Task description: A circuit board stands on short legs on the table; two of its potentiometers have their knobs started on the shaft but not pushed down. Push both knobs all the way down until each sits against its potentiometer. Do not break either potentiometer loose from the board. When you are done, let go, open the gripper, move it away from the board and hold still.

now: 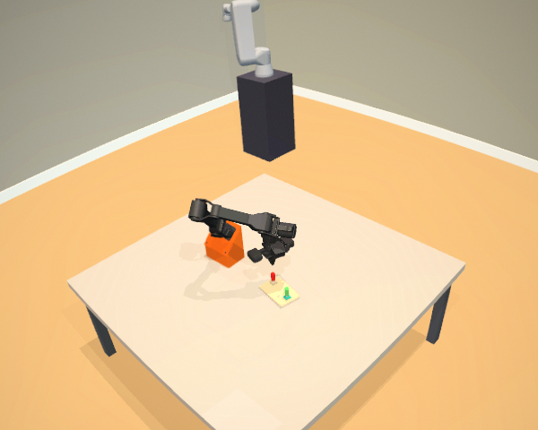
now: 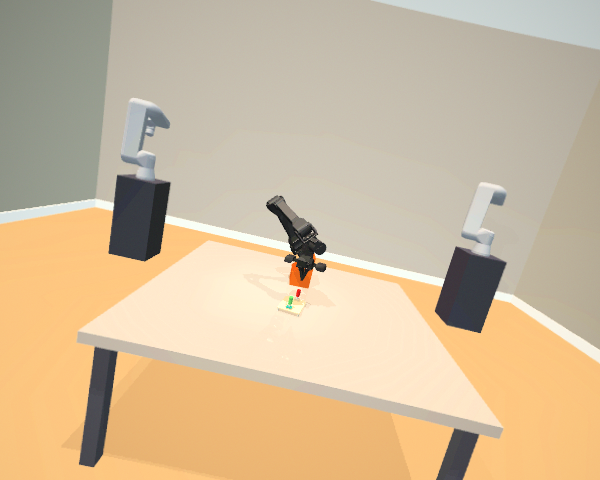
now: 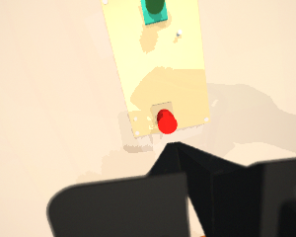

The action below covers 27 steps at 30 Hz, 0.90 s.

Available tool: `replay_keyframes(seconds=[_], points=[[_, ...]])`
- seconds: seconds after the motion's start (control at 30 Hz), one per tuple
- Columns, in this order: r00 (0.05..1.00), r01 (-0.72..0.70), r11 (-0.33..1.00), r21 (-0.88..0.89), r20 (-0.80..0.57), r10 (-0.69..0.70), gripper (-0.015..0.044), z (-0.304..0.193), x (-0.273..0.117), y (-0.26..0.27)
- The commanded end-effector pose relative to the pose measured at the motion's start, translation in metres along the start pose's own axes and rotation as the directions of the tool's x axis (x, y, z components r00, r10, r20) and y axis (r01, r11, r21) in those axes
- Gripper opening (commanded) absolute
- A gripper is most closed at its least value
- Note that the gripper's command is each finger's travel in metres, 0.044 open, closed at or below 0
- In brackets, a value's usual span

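The pale yellow circuit board (image 1: 278,298) (image 2: 284,308) (image 3: 130,64) stands on the table. A red knob (image 1: 273,276) (image 2: 298,292) (image 3: 168,122) stands upright on a pale grey potentiometer (image 3: 162,106) at the board's end nearer the arm's base. A green knob (image 1: 286,291) (image 2: 290,299) (image 3: 155,5) stands on a teal potentiometer (image 1: 286,297) (image 2: 289,306) (image 3: 156,19) near the other end; the wrist view's top edge cuts it off. My gripper (image 1: 273,262) (image 2: 303,279) (image 3: 173,148) is shut and empty, its tips pointing down above the red knob and apart from it. How far down the knobs sit is too small to tell.
The arm's orange base (image 1: 224,250) (image 2: 300,276) stands on the table (image 1: 190,347) (image 2: 212,320) behind the board. A small pin (image 3: 179,33) sticks up from the board beside the teal potentiometer. Grey arms on dark pedestals (image 1: 266,116) (image 2: 140,217) stand away from the table.
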State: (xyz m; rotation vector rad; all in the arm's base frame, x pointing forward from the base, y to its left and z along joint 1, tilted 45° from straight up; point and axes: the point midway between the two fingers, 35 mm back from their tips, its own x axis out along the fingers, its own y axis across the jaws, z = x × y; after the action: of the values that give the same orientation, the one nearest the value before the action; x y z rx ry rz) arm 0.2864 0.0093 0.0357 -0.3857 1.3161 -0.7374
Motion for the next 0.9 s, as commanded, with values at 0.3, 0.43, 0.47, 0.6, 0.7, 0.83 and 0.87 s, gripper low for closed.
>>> replay_keyframes(seconds=[0.3, 0.43, 0.47, 0.6, 0.7, 0.83, 0.87], points=[[1.0, 0.027, 1.0, 0.014, 0.012, -0.027, 0.0, 0.001, 0.021, -0.001], [1.0, 0.027, 1.0, 0.014, 0.012, -0.027, 0.0, 0.001, 0.023, -0.001], [1.0, 0.027, 1.0, 0.014, 0.012, -0.027, 0.0, 0.001, 0.025, -0.001], [1.0, 0.027, 1.0, 0.014, 0.012, -0.027, 0.0, 0.001, 0.031, -0.001], [1.0, 0.027, 1.0, 0.014, 0.012, -0.027, 0.0, 0.001, 0.036, -0.002], [1.0, 0.027, 1.0, 0.014, 0.012, -0.028, 0.0, 0.001, 0.042, -0.002], [1.0, 0.027, 1.0, 0.014, 0.012, -0.028, 0.0, 0.001, 0.042, -0.002]])
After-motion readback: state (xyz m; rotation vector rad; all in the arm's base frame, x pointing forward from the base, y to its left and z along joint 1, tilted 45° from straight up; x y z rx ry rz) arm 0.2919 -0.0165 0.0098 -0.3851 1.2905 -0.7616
